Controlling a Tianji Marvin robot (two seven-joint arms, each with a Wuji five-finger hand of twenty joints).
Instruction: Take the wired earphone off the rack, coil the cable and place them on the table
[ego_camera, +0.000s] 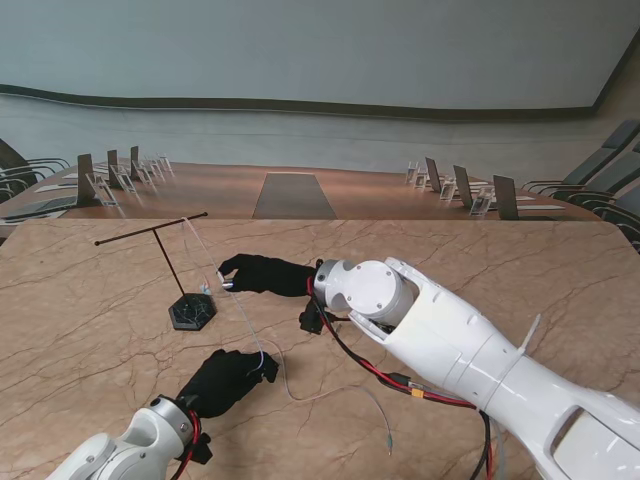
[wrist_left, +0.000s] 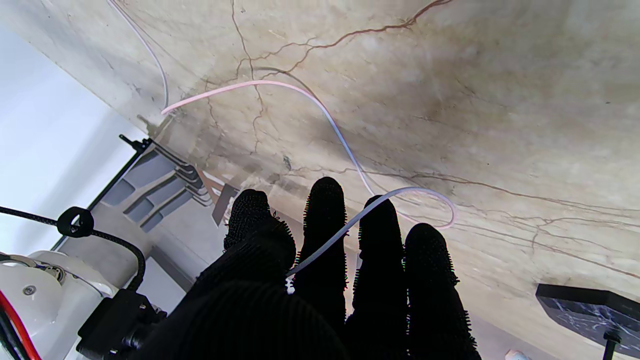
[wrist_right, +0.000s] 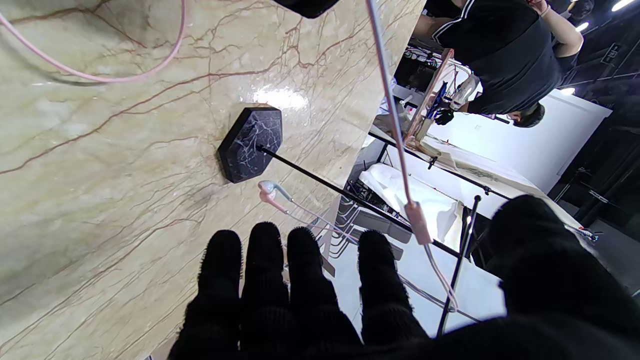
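Pinching the limp, light earphone cable (wrist_left: 345, 150), my left hand (ego_camera: 228, 378) grips it; right hand (ego_camera: 262, 274) looks spread, holding nothing I can see.

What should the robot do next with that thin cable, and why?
Probably lift the right hand to slip the cable off the rack. It still hangs over the crossbar, earbuds dangling by the base, while the left hand pinches the lower stretch and the rest trails on the table.
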